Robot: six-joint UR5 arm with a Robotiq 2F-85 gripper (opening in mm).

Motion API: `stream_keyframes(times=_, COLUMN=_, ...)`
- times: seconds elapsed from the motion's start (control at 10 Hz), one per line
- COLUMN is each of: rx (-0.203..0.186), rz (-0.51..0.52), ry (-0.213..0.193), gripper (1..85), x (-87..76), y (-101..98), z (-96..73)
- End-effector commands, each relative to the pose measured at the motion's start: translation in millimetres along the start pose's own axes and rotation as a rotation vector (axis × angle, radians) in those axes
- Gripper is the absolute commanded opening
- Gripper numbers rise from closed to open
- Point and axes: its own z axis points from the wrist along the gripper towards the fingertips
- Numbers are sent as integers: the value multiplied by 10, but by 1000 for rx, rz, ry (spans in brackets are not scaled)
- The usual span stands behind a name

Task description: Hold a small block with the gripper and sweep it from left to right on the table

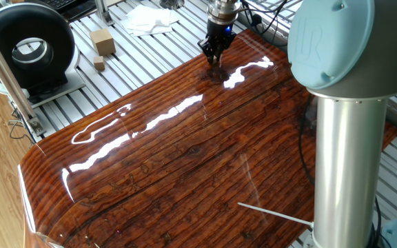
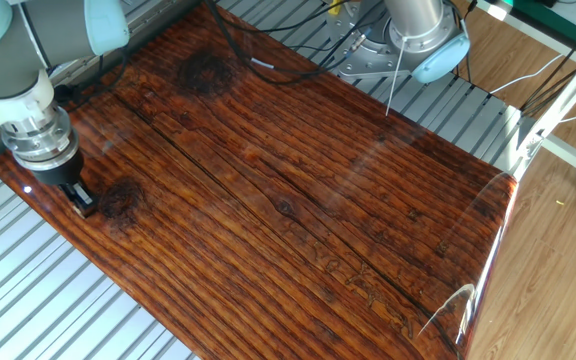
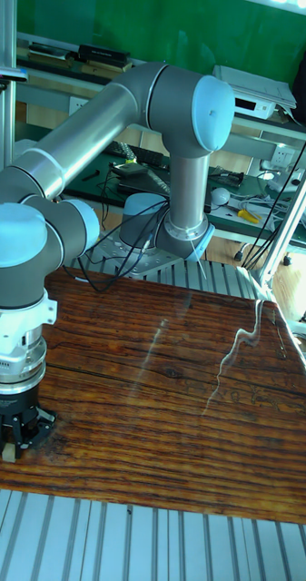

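Tall fixed view, far left: the claw (image 3: 14, 446) pointed straight down under its silver wrist, tips at the bench (image 3: 171, 399) surface near the front-left corner. A bit of light tan showed at the tips, prob. the small block (image 3: 4, 451), touching the wood; too small to be sure. The grey and light-blue arm (image 3: 98, 127) arched back to its base behind the bench.

Other fixed view, left edge: claw (image 2: 81, 200) again vertical, beside a dark patch in the grain, close to the bench (image 2: 298, 200) edge. A pale spot sat at its tips, the small block (image 2: 85, 210), so the fingers looked clamped on it w/ only a narrow gap. A blue light glowed on the wrist.

One fixed view, from left: black round device (image 1: 29, 45) on the grey slatted base, then a bigger tan box (image 1: 103, 41) w/ a smaller tan piece (image 1: 99, 64) just beside it, both off the bench. White cloth (image 1: 150, 19) farther right. Claw (image 1: 215, 59) stood at the far edge of the bench (image 1: 185, 158), tips down on the wood; block not discernible here. Arm column (image 1: 343, 138) filled the right.
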Motion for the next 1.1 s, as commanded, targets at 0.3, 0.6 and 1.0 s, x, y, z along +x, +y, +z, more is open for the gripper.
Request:
stream_keyframes(times=0.3, rx=-37, rz=13, ry=15, gripper=10, x=23, y=63, z=-148)
stream_keyframes(times=0.6, rx=-21, rz=13, ry=-2, gripper=10, x=5, y=67, z=-44)
stream_keyframes(times=1.0, rx=-21, rz=12, ry=-5, gripper=10, x=7, y=81, z=-36)
